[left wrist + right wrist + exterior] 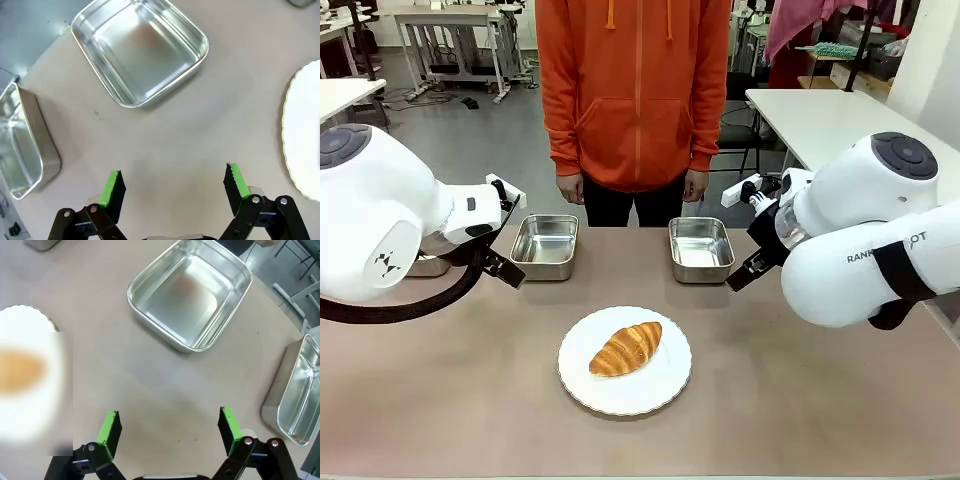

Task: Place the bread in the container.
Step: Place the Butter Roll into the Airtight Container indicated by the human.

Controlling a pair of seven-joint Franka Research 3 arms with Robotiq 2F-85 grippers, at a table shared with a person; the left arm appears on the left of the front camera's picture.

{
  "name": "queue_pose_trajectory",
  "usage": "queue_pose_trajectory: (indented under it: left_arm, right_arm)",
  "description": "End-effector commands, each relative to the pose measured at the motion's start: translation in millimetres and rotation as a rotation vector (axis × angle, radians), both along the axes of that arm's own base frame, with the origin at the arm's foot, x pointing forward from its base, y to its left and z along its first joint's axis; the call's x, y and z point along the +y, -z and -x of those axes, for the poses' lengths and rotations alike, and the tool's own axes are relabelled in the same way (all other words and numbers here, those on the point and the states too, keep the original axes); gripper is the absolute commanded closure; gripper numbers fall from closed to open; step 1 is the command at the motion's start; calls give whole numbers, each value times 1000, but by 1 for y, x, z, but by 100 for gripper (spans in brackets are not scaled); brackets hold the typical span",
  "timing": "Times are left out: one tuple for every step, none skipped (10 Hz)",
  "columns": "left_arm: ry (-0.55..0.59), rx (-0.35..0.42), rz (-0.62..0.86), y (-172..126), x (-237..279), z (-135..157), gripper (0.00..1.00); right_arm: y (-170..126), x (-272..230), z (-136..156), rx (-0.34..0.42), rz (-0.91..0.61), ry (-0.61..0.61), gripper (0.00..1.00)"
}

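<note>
Notice your bread (626, 349) lies on the white plate (662, 386), central within either arm's reach, while left gripper (173, 172) and right gripper (169, 413) hover wide open and empty, each near an empty container (545, 245).

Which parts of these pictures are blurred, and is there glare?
Front view: the bread and plate are sharp, with soft shadows. Right wrist view: a blurred patch smears most of both. Left wrist view: sharp; the steel tray reflects dully, without hard glare.
</note>
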State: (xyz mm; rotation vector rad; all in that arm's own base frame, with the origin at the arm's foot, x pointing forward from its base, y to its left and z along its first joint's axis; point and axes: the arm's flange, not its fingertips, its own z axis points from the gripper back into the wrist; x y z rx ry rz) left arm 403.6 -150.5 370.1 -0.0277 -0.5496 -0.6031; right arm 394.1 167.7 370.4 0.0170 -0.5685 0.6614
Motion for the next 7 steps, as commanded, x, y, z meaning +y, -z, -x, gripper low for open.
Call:
queue_pose_trajectory:
  left_arm:
    - [0, 0, 0, 0, 0, 0, 0]
    - [0, 0, 0, 0, 0, 0, 0]
    - [0, 0, 0, 0, 0, 0, 0]
    - [0, 0, 0, 0, 0, 0, 0]
    - [0, 0, 0, 0, 0, 0, 0]
    - [0, 0, 0, 0, 0, 0, 0]
    - [0, 0, 0, 0, 0, 0, 0]
  right_arm:
    - [0, 0, 0, 0, 0, 0, 0]
    - [0, 0, 0, 0, 0, 0, 0]
    - [0, 0, 0, 0, 0, 0, 0]
    - [0, 0, 0, 0, 0, 0, 0]
    - [0, 0, 0, 0, 0, 0, 0]
    - [0, 0, 0, 0, 0, 0, 0]
    - [0, 0, 0, 0, 0, 0, 0]
